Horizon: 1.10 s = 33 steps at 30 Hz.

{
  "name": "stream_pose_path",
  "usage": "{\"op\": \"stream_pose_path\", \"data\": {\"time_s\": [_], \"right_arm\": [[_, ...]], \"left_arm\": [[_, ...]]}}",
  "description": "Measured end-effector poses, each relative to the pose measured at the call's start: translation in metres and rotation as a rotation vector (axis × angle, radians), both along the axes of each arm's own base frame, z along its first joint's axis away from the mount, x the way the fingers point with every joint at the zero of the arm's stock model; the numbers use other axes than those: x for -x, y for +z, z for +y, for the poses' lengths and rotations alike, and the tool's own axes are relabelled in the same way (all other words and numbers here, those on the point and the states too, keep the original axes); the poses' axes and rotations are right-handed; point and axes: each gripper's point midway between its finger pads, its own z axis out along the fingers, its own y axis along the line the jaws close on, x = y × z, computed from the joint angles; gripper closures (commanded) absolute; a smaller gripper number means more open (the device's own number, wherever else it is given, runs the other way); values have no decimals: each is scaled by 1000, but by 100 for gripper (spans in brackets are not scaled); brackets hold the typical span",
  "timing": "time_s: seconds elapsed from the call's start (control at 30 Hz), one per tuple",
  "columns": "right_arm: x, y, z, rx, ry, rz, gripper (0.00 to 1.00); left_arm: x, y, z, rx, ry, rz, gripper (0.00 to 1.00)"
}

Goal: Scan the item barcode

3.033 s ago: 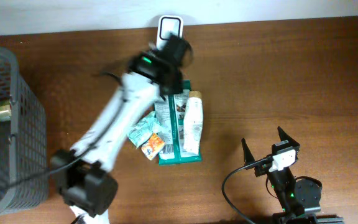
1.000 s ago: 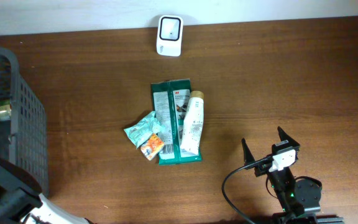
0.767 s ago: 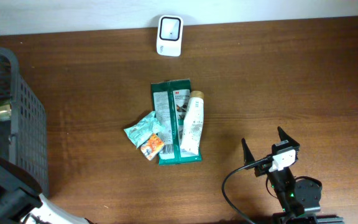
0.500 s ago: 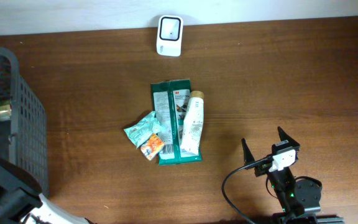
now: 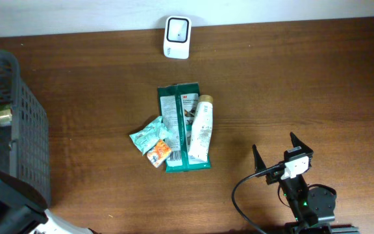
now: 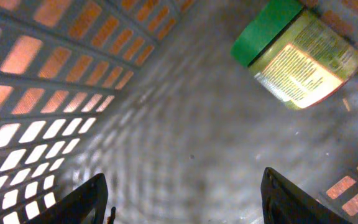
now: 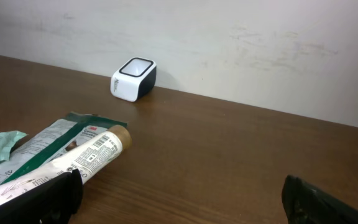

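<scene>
The white barcode scanner stands at the table's back edge and also shows in the right wrist view. Mid-table lies a pile of items: green packets, a white tube, a teal sachet and a small orange sachet. My left gripper is down inside the grey basket, open, with nothing between its fingers. A green-lidded jar lies on the basket floor ahead of it. My right gripper rests open at the front right, away from the pile.
The basket's slatted walls close in around the left gripper. The left arm fills the front left corner. A black cable loops beside the right gripper. The tube lies to the left in front of the right gripper.
Three seconds ago my left arm was reaching to the scanner at the back; now it is over at the basket. Over the last second it has barely shifted. The right arm has not moved.
</scene>
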Motion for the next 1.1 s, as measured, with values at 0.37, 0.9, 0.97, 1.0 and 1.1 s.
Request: {"op": "stream_pose_path", "data": {"time_s": [0.37, 0.9, 0.97, 1.0, 1.1], "right_arm": [[0, 0, 0, 1, 0, -1, 2], [0, 0, 0, 0, 0, 0, 2], [0, 0, 0, 0, 0, 0, 2], [0, 0, 0, 1, 0, -1, 2], [0, 0, 0, 1, 0, 0, 2]], "left_arm": [[-50, -32, 11, -61, -232, -142, 29], [-62, -52, 12, -109, -407, -127, 30], [-62, -58, 11, -102, -415, -117, 28], [-62, -61, 11, -97, -417, -113, 28], [-62, -66, 11, -89, -420, -104, 30]]}}
